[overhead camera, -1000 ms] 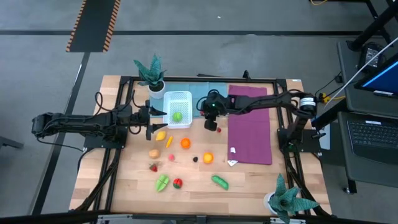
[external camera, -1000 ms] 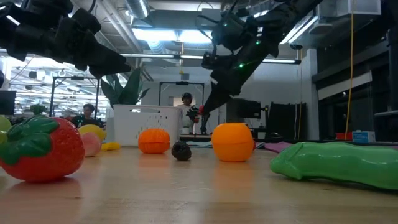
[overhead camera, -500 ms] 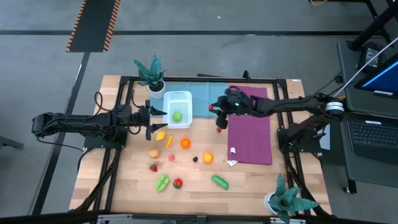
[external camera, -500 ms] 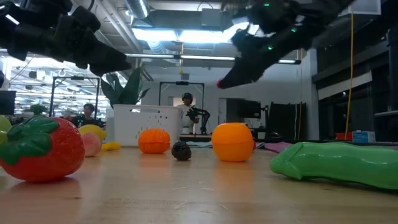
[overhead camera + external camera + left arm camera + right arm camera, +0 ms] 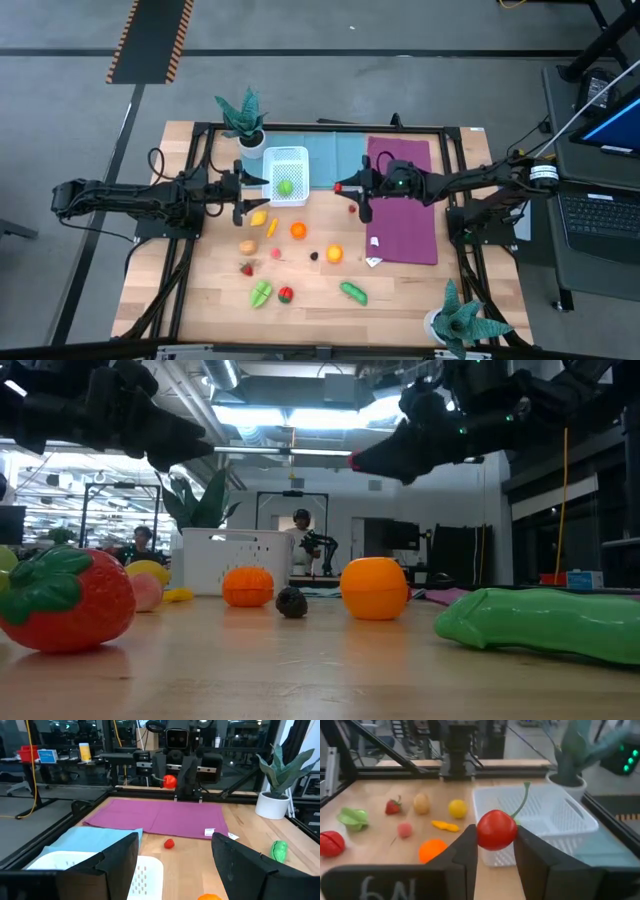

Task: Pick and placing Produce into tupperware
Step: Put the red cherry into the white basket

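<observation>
The white tupperware [image 5: 286, 170] sits at the table's far middle with a green piece [image 5: 285, 186] inside. My right gripper [image 5: 341, 187] hovers to its right, above the table, shut on a red cherry [image 5: 496, 830]. My left gripper [image 5: 245, 196] waits open just left of the tupperware. Loose produce lies nearer: a small red piece [image 5: 352, 209], a yellow one [image 5: 258, 218], two oranges [image 5: 298, 230] [image 5: 334, 254], a strawberry [image 5: 246, 268] and a green cucumber [image 5: 352, 292]. My right gripper pinches the cherry's round red body [image 5: 492, 836] between its two fingers. The fingers are about level and point toward the table's left. The cherry is lifted clear of the table, and its green stem [image 5: 521, 801] sticks out beyond the fingers.
A purple cloth [image 5: 402, 205] covers the table's right middle and a teal cloth [image 5: 335, 152] lies behind the tupperware. Potted plants stand at the far left [image 5: 245, 120] and the near right corner [image 5: 460, 320]. People show in the room beyond in the low view.
My right gripper rose with the cherry and tipped from pointing down to about level, facing the table's left, while its arm drew back toward the right. The small red piece on the table stayed where it was.
</observation>
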Motion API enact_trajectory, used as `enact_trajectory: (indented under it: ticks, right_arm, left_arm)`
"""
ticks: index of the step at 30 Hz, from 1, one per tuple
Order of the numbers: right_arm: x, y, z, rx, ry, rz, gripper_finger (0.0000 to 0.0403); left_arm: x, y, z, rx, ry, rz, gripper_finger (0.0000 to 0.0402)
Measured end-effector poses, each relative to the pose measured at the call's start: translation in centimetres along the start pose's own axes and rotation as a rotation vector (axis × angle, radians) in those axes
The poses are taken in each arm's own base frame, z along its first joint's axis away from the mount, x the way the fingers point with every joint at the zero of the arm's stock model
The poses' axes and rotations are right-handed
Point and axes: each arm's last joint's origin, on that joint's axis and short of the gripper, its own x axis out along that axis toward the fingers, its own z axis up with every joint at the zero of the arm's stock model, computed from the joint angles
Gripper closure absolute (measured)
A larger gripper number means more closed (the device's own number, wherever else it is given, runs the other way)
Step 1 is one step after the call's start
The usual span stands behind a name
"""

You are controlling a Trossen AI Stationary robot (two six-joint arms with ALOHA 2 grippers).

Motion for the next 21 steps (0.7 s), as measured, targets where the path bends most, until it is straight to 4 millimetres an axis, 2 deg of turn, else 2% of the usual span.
enact_trajectory:
  ticks: [4,10,21]
  right_arm:
    - [1.1,0.4,0.0,-0.013,-0.007,0.016,0.0296]
    - [4.3,0.5,-0.2,-0.046,0.010,0.042,0.0296]
    - [8.7,0.4,1.7,-0.095,-0.043,0.151,0.0295]
  left_arm:
    - [0.0,0.0,0.1,-0.011,-0.008,-0.001,0.0157]
    - [0.1,0.0,0.3,-0.062,-0.028,-0.002,0.0157]
    - [1.0,0.0,0.1,-0.114,-0.041,-0.004,0.0157]
